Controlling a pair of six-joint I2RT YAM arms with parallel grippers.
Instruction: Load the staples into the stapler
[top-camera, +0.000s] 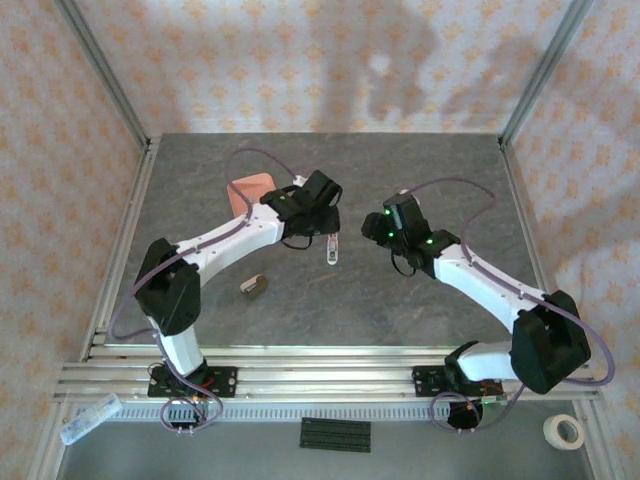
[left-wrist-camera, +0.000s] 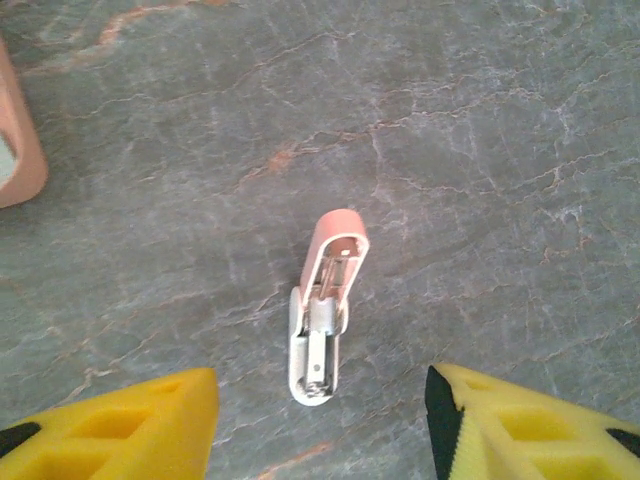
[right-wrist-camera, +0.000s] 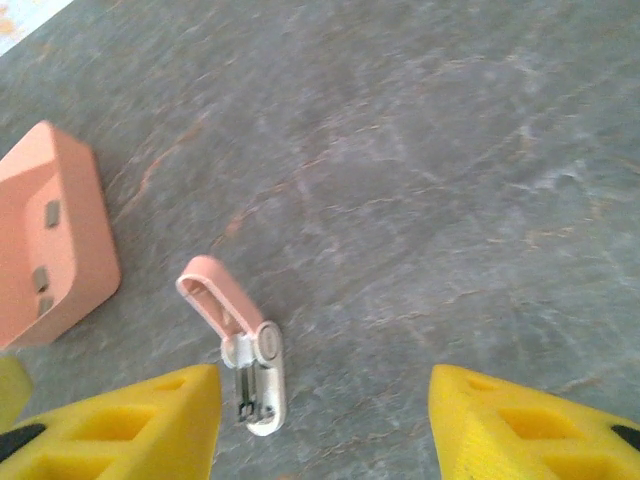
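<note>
The stapler (top-camera: 331, 248) lies flat on the grey table between the two arms, its pale pink lid (left-wrist-camera: 340, 240) swung open and its white base (left-wrist-camera: 314, 358) showing the metal channel. My left gripper (left-wrist-camera: 320, 425) hovers open above it, with yellow fingers (left-wrist-camera: 130, 425) on either side and nothing between them. Open as well, my right gripper (right-wrist-camera: 325, 425) has the stapler (right-wrist-camera: 252, 375) off to its left. Small grey staples (right-wrist-camera: 51, 213) lie in the salmon-pink tray (right-wrist-camera: 75, 250).
The tray (top-camera: 250, 190) sits behind the left arm's wrist. A small tan and grey block (top-camera: 253, 284) lies on the table nearer the left arm's base. Below the rail are a tape roll (top-camera: 568, 430), a black strip (top-camera: 335, 434) and a clear plastic piece (top-camera: 88, 418).
</note>
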